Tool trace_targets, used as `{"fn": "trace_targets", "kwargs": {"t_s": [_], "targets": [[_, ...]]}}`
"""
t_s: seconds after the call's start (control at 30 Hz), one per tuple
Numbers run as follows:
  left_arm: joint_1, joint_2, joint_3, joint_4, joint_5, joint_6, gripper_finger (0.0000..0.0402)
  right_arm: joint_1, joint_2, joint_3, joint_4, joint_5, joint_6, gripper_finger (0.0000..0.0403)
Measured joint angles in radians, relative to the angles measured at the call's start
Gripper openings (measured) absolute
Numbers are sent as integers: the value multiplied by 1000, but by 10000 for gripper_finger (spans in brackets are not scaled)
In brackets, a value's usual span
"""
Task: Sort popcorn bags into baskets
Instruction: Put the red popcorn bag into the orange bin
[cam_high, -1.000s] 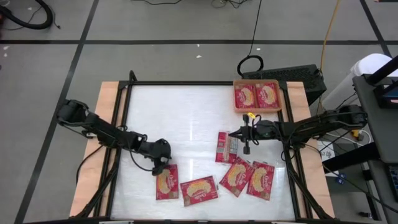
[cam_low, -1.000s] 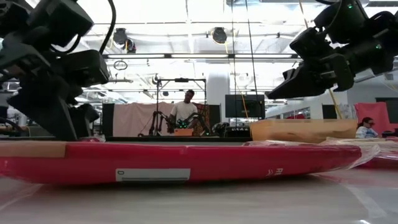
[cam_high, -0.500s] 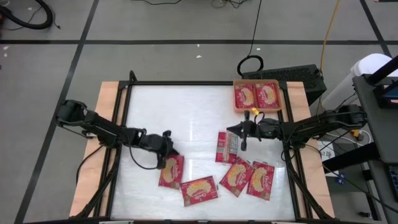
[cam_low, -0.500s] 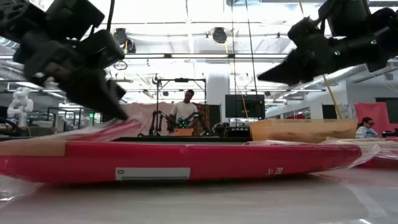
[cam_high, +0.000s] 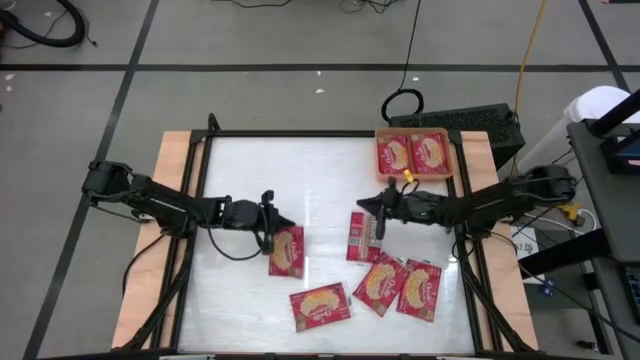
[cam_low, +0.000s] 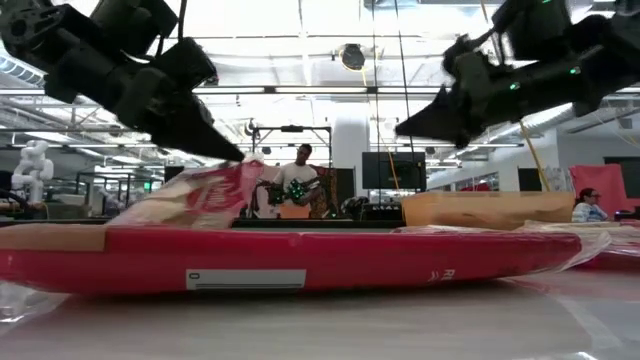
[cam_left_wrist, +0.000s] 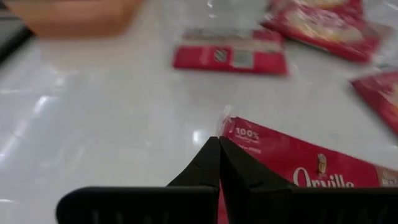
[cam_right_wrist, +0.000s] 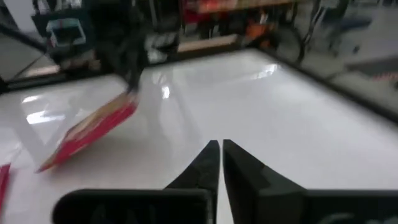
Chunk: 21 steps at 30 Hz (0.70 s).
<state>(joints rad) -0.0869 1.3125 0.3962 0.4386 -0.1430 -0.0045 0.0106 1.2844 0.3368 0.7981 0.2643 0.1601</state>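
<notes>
My left gripper (cam_high: 274, 222) is shut on a red popcorn bag (cam_high: 288, 252) left of the table's middle; the low view shows this bag (cam_low: 200, 200) tilted. My right gripper (cam_high: 366, 206) hovers shut and holds nothing, above the table near a bag lying grey side up (cam_high: 362, 237). Three more bags lie flat near the front edge (cam_high: 320, 305), (cam_high: 380, 282), (cam_high: 420, 290). The orange basket (cam_high: 447, 155) stands at the far right with two bags (cam_high: 412, 154) in it. My left gripper pinches the bag's edge close to a corner (cam_left_wrist: 231, 127) between its two shut fingers. The fingers come from the table's left, slanting down. The bag hangs tilted from that corner, its other end (cam_right_wrist: 46, 163) low; whether that end touches the table I cannot tell.
A black frame (cam_high: 300, 134) borders the white table top. The far left part of the table top (cam_high: 260, 170) is bare. A person (cam_low: 297, 180) stands at a bench in the room behind the table.
My left gripper has gone toward the far and right edges and risen, taking one bag with it from the near-left spot. That bag's held end has lifted, so it now stands tilted. My right gripper has shifted a little left and tipped from a slant to nearly level.
</notes>
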Motion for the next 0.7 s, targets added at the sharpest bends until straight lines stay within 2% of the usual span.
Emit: {"fn": "trace_targets", "kwargs": {"t_s": [0.17,0.4,0.57,0.7], "targets": [[46,0,0,57,-17,30,2,24,205,126,-4,-10,80,61],[102,0,0,131,-26,74,1,25,459,337,2,-168,152,143],[115,0,0,141,-26,75,1,25,593,457,-2,-190,194,185],[111,0,0,143,-26,74,1,24,657,518,4,-203,204,199]]}}
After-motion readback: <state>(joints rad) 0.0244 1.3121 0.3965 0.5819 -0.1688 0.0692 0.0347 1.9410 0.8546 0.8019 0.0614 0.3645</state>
